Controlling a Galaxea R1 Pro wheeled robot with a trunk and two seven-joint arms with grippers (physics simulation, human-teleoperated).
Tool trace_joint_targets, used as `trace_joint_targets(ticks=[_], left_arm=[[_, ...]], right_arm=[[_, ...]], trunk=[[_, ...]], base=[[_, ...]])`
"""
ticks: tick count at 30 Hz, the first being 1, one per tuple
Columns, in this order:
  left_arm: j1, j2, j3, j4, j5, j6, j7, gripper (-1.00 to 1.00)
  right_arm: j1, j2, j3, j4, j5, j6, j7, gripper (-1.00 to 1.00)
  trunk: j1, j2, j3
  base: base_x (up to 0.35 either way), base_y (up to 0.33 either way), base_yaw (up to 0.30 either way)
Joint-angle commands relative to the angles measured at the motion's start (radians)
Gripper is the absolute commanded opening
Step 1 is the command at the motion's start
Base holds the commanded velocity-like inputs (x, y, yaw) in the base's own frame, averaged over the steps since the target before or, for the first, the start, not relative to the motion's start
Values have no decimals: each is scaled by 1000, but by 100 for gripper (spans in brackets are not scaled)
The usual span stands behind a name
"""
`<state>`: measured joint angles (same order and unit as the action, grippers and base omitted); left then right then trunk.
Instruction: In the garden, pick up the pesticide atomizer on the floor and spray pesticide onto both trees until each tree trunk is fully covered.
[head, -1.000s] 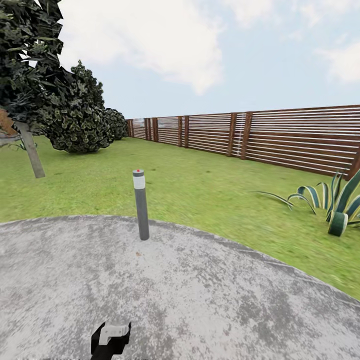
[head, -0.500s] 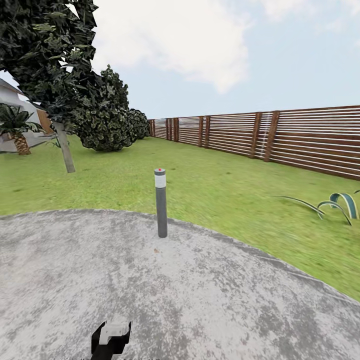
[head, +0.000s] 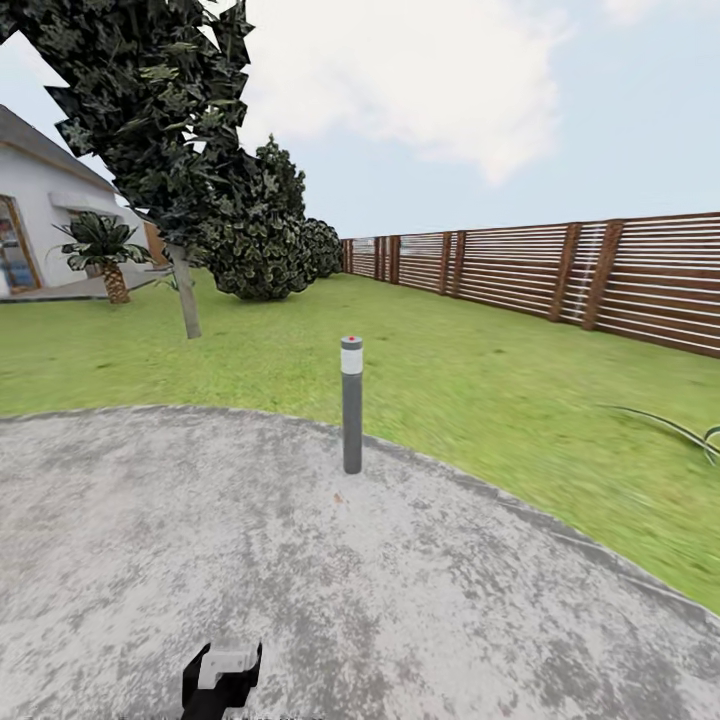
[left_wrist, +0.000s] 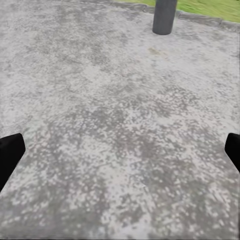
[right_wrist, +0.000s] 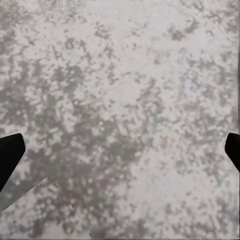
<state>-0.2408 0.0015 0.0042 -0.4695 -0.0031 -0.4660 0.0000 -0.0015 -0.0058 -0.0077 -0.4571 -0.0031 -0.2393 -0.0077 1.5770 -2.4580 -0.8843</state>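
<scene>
The pesticide atomizer and one of the two trees are out of view. I stand on a round patch of grey paving (head: 330, 570) in the garden, with green lawn (head: 480, 380) beyond it and a brown slatted fence (head: 560, 270) at the back right. In the left wrist view my left gripper (left_wrist: 120, 155) hangs open over bare paving, its black fingertips (left_wrist: 9, 155) at the picture's edges. My right gripper (right_wrist: 120, 155) is also open over bare paving. A black and white part of my left arm (head: 222, 678) pokes in at the bottom of the head view.
A grey bollard (head: 351, 404) with a white band stands at the paving's far edge, and its base (left_wrist: 164, 16) shows in the left wrist view. A dark-leaved thin-trunked tree (head: 186, 295), dark bushes (head: 265, 255), a small palm (head: 104, 250) and a white house (head: 40, 220) lie to the left.
The camera has swung left: bollard, fence and tree slid right in the picture, the house and palm came into view, and the striped plant left at the right edge. The arm part stayed put.
</scene>
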Motion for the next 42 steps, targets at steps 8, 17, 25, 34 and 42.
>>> trace_joint_targets(ticks=[8, 17, 25, 34, 42], left_arm=[[0, 0, 0, 0, 0, 0, 0, 100], [0, 0, 0, 0, 1, 0, 0, 100], [0, 0, 0, 0, 1, 0, 0, 100], [0, 0, 0, 0, 1, 0, 0, 100], [0, 0, 0, 0, 1, 0, 0, 100]], right_arm=[[0, 0, 0, 0, 0, 0, 0, 100], [0, 1, 0, 0, 0, 0, 0, 100], [0, 1, 0, 0, 0, 0, 0, 100], [0, 1, 0, 0, 0, 0, 0, 100], [0, 1, 0, 0, 0, 0, 0, 100]], trunk=[[0, 0, 0], [0, 0, 0], [0, 0, 0], [0, 0, 0], [0, 0, 0]], base=[[0, -305, 283], [0, -300, 282], [0, -183, 283], [0, -8, 283], [0, 0, 282]])
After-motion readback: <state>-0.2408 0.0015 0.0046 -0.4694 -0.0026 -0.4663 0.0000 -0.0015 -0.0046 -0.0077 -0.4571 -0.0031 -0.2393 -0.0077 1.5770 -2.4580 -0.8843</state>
